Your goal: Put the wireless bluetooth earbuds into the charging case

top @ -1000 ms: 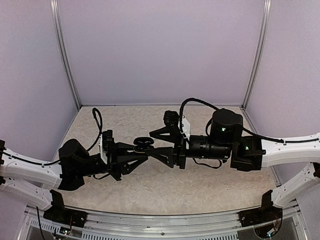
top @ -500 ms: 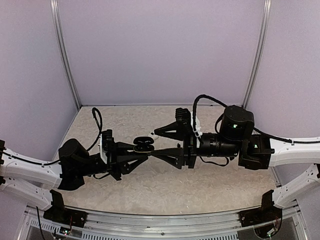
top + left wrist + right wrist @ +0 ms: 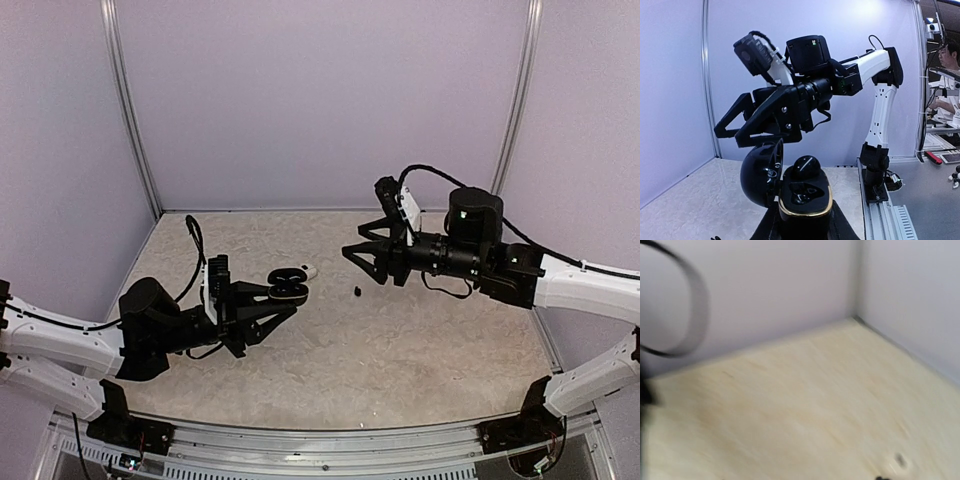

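My left gripper (image 3: 283,297) is shut on the glossy black charging case (image 3: 288,288) and holds it above the table. In the left wrist view the case (image 3: 805,202) has a gold rim and its lid (image 3: 757,172) stands open to the left. One black earbud (image 3: 806,167) sits in the far slot; the near slot holds nothing. A second black earbud (image 3: 357,292) lies on the table to the case's right, and a white earbud (image 3: 310,271) lies just behind the case. My right gripper (image 3: 362,262) hovers open and empty, right of the case and raised over the table.
The beige marbled tabletop (image 3: 400,350) is walled by lilac panels at the back and both sides. The metal rail (image 3: 330,445) with both arm bases runs along the near edge. The right wrist view is motion-blurred and shows the white earbud (image 3: 899,460) near the bottom of the frame.
My right gripper has pulled away from the case, to the right and rear, and opened wider. A black earbud now lies on the table below it. The left arm stayed still.
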Tool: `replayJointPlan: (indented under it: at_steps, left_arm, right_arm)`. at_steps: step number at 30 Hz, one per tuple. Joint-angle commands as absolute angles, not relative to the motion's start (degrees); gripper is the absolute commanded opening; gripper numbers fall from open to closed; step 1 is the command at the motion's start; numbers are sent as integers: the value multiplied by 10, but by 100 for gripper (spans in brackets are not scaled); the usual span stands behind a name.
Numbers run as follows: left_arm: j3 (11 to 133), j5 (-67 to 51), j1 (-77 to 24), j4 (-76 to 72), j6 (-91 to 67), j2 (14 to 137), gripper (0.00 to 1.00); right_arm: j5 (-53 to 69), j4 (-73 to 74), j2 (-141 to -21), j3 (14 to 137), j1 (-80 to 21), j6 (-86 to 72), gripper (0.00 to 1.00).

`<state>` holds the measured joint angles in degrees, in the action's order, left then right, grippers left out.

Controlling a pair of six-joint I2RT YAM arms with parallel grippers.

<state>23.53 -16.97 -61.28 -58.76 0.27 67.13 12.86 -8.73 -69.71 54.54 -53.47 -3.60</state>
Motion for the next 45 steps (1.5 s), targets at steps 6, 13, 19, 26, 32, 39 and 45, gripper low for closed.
replayJointPlan:
  at_steps: [6, 13, 19, 26, 32, 39, 45]
  left_arm:
    - [223, -110, -606, -587, -23, 650, 0]
    - [219, -103, -603, -585, -26, 646, 0]
    - [209, -101, -601, -587, -26, 639, 0]
    - [205, -100, -599, -586, -25, 634, 0]
    - [201, -100, -599, -589, -24, 632, 0]
    - [199, -103, -598, -597, -25, 635, 0]
    - [198, -104, -597, -593, -24, 631, 0]
  right_arm:
    - [41, -12, -791, 517, -457, -98, 61]
    - [29, -10, -906, 538, -414, -78, 57]
    - [28, -33, -985, 556, -409, -69, 56]
    - [17, -28, -1060, 602, -400, -55, 55]
    - [25, -21, -1114, 645, -392, -48, 50]
    - [32, -21, -1151, 667, -384, -40, 41]
    - [66, -12, -1161, 671, -385, -38, 24]
